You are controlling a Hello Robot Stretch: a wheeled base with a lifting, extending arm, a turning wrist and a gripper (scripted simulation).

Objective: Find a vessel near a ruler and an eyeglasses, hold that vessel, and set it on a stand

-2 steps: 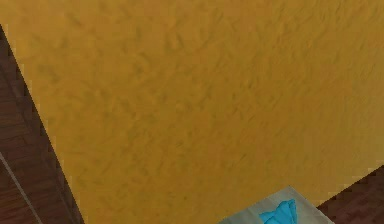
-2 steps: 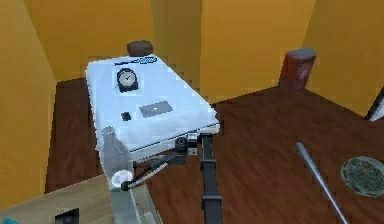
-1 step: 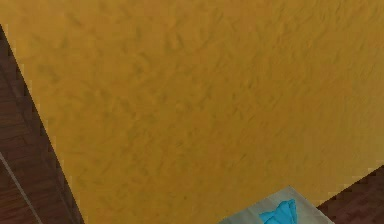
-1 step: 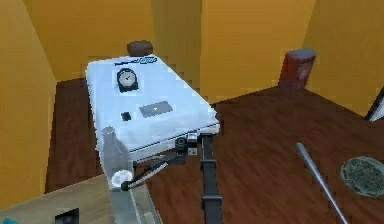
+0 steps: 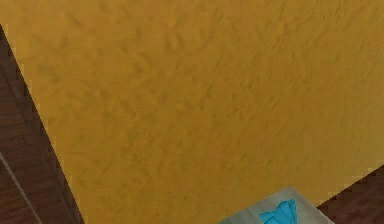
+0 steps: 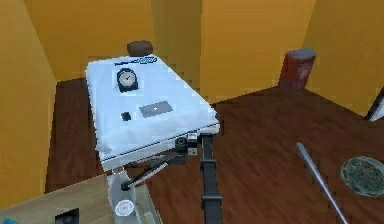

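Orange walls (image 5: 200, 90) close the room on every side, over a dark plank floor (image 6: 270, 130). At the arm side view's upper left stands a white table (image 6: 105, 130), its long side running up the frame. The arm (image 6: 209, 185) rises from the bottom edge just right of centre and ends at the table's near corner; we judge it is placed there to work across the tabletop. A red-brown cylinder (image 6: 297, 68) stands on the floor at upper right, by the wall, well apart from the table.

On the table, a dark clock (image 6: 125, 80) with a pale dial sits upright. Behind it, at the far end, is a dark brown bowl (image 6: 139, 46). A dark, thin thing with a bluish patterned end lies just in front of it. A grey slab (image 6: 155, 108) lies flat nearer the bottom.

The gripper (image 6: 165, 158) is at the table's near edge, well short of the bowl. We cannot tell whether it holds the clear glass vessel at its fingers, below the table's edge.

Whether the dark speck (image 6: 126, 116) is the eyeglasses is too small to tell. At the forward view's lower right, a grey corner (image 5: 300, 205) bearing something blue (image 5: 278, 213) is cut off by the frame.
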